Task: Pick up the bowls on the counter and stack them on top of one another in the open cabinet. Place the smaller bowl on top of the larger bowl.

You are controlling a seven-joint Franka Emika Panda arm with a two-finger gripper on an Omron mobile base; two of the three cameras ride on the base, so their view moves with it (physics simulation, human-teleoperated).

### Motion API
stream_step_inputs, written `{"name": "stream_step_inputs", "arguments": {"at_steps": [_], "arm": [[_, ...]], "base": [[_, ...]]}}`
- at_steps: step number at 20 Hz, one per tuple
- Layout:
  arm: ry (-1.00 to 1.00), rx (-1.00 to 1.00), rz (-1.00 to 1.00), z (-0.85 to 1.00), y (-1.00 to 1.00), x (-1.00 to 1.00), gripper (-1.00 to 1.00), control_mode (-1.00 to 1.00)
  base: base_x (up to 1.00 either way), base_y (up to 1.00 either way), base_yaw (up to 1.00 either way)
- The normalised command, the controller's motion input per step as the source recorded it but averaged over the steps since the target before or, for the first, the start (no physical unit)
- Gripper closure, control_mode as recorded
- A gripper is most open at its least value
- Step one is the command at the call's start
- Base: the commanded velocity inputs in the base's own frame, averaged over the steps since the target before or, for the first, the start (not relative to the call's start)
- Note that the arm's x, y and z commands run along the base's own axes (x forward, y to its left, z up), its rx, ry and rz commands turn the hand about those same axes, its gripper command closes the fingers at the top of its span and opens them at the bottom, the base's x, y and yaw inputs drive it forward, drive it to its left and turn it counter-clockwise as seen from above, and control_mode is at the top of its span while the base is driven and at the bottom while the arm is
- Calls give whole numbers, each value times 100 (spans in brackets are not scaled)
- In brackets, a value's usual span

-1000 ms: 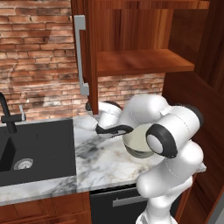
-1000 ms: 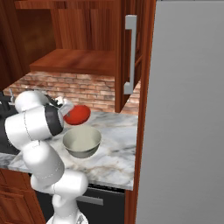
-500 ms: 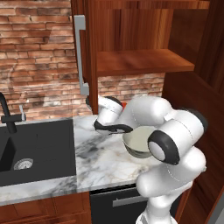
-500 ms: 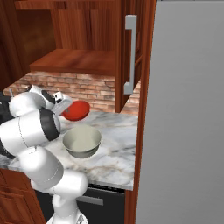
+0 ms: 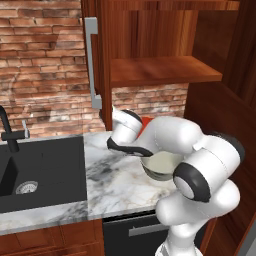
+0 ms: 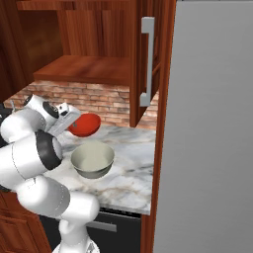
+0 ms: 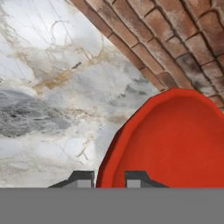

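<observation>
My gripper [image 7: 109, 180] is shut on the rim of the smaller bowl [image 7: 175, 140], with one fingertip on each side of the rim. The glossy red smaller bowl [image 6: 85, 124] hangs tilted just over the counter [image 6: 129, 174], close to the brick wall. In the left base view the arm covers nearly all of it, leaving a red sliver [image 5: 146, 121]. The larger bowl [image 5: 161, 166], grey-beige with a cream inside [image 6: 92, 159], stands upright on the counter [image 5: 115, 175] in front of the red one. Above is the open cabinet with its bare shelf [image 5: 160, 70] [image 6: 89, 69].
The cabinet door stands open with its grey bar handle [image 5: 91, 65] [image 6: 147, 62] over the counter. A black sink [image 5: 40, 170] with a dark faucet [image 5: 10, 132] lies to the left. A tall grey panel [image 6: 212, 123] walls off the right side.
The hand has lifted the red bowl slightly and tipped it, and the elbow has swung forward. The grey-beige bowl has stayed where it was.
</observation>
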Motion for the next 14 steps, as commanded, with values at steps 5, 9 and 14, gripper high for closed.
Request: {"name": "stream_step_inputs", "arguments": {"at_steps": [5,9,14], "arm": [[0,0,0,14,-18,-29,100,-100],[0,0,0,13,-16,-23,100,-100],[0,0,0,17,-13,-21,100,-100]], "base": [[0,0,0],[0,0,0],[0,0,0]]}}
